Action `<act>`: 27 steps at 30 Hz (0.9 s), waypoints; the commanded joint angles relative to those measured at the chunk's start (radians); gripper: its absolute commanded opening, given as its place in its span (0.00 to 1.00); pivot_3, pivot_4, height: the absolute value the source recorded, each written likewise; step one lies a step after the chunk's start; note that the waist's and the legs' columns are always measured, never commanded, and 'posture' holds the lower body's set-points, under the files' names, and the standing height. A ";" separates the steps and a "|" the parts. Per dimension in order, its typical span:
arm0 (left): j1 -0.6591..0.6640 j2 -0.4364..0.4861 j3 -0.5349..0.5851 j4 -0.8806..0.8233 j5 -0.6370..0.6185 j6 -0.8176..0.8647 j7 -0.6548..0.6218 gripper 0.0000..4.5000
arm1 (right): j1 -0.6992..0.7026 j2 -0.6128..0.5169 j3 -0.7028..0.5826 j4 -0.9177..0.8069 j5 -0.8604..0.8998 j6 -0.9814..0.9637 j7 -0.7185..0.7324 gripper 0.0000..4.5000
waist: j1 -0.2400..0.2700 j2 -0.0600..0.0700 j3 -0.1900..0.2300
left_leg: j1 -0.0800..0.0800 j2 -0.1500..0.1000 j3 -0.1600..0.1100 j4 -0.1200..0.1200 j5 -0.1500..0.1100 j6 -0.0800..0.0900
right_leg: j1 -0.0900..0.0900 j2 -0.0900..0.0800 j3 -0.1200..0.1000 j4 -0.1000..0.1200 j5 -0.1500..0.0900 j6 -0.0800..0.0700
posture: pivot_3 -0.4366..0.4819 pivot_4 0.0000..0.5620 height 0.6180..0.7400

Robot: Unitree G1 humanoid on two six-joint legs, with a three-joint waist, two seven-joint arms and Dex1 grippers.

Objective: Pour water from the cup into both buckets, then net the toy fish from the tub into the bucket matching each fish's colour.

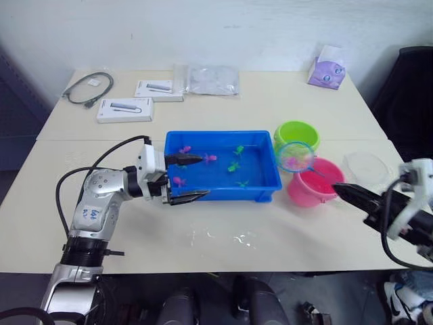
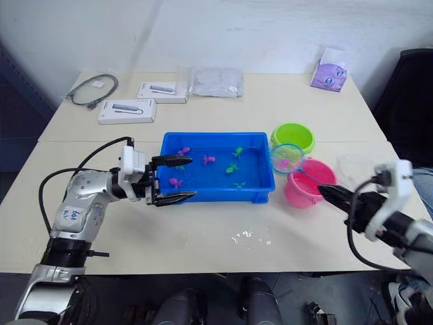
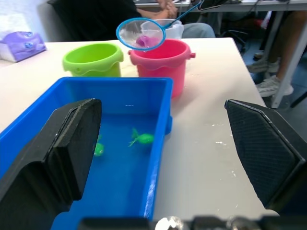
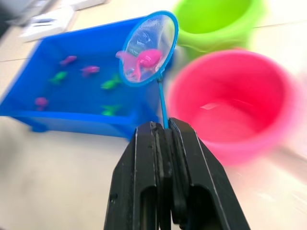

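Clenched on the thin handle of the net [image 1: 295, 156], our right gripper [image 1: 342, 189] holds the blue-rimmed hoop up between the green bucket [image 1: 296, 135] and the pink bucket [image 1: 312, 183], at the tub's right end. We see one pink fish [image 4: 144, 60] lying in the mesh. Our left gripper [image 1: 191, 177] sits at the left end of the blue tub [image 1: 222, 190], fingers spread wide, grasping nothing. Water in the tub holds several pink and green fish [image 1: 235, 166]. We find the clear cup [image 1: 366, 168] on the table [image 1: 203, 237] just right of the pink bucket.
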 commanded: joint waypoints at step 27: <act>-0.052 -0.033 -0.018 -0.003 0.005 0.012 -0.003 0.98 | 0.447 -0.084 0.385 0.199 -0.710 -1.327 0.046 0.00 | 0.001 0.000 0.000 | 0.003 -0.002 0.002 0.000 0.001 0.001 | 0.001 0.000 0.004 -0.001 0.001 0.001 | 0.48 0.27 1.00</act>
